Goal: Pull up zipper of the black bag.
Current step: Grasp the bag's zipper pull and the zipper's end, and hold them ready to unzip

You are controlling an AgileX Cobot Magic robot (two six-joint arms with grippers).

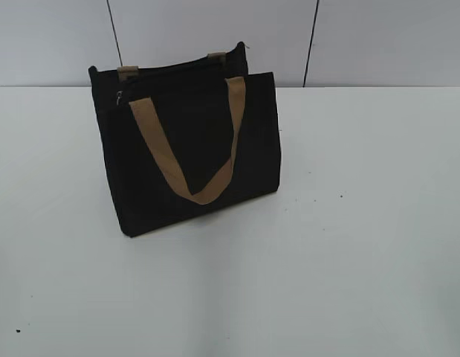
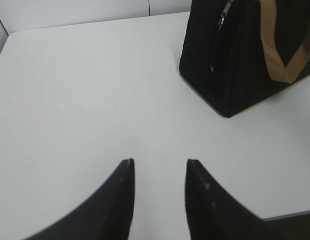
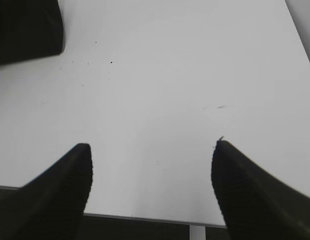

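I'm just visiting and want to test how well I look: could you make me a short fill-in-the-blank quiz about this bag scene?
1. The black bag stands on a white ____.
2. The handle hanging down its front is ____ in colour.
3. The left gripper is holding ____.
4. Of the two, the right gripper has its jaws spread ____ than the left one.

Missing words: table; tan; nothing; wider
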